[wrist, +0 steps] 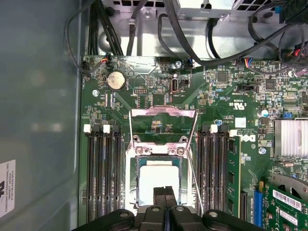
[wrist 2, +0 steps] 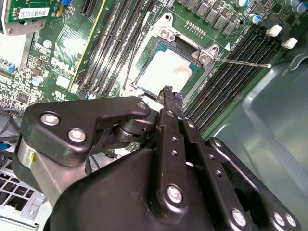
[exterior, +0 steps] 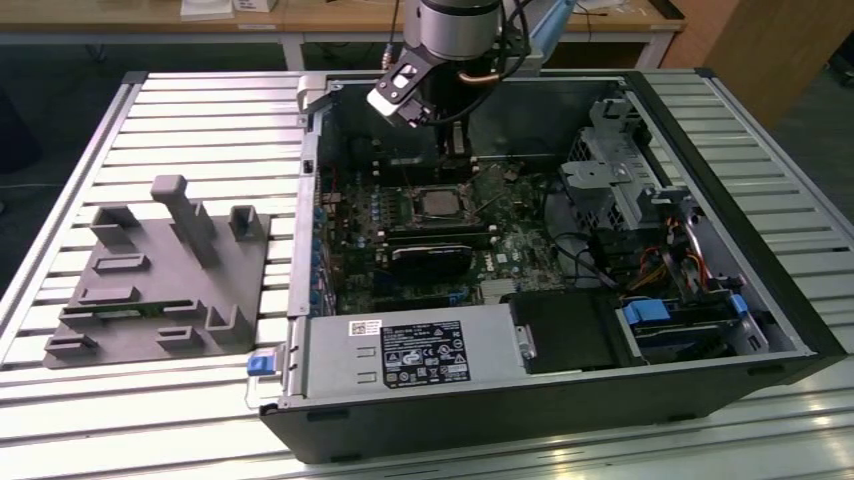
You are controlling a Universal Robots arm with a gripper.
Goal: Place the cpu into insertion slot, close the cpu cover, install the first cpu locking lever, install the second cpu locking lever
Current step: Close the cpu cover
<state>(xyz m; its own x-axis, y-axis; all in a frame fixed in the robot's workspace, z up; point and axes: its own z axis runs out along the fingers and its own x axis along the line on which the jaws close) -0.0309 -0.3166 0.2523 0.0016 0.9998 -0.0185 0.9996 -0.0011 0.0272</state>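
Gripper [wrist: 164, 196] fingers pressed together, nothing held, tips just over near edge of cpu [wrist: 155, 180]. Cpu sat flat in insertion slot [wrist: 159, 159], mid motherboard [wrist: 226, 96], inside computer case [exterior: 561, 400]. Cpu cover [wrist: 163, 113] flipped open, just beyond slot. Locking lever [wrist: 194, 178] slanting loose beside slot.

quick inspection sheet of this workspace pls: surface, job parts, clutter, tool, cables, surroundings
surface: slatted metal table carrying an open computer case.
job's things: cpu lies in the insertion slot; cpu cover open; one locking lever unlatched, sticking out sideways.
clutter: grey fixture block on the table beside the case.
grippers: tool shut, nothing between its fingers, tips by the cpu's edge; contact cannot be told.
cables: black bundles inside the case beyond the board.
surroundings: wooden benches behind the table.
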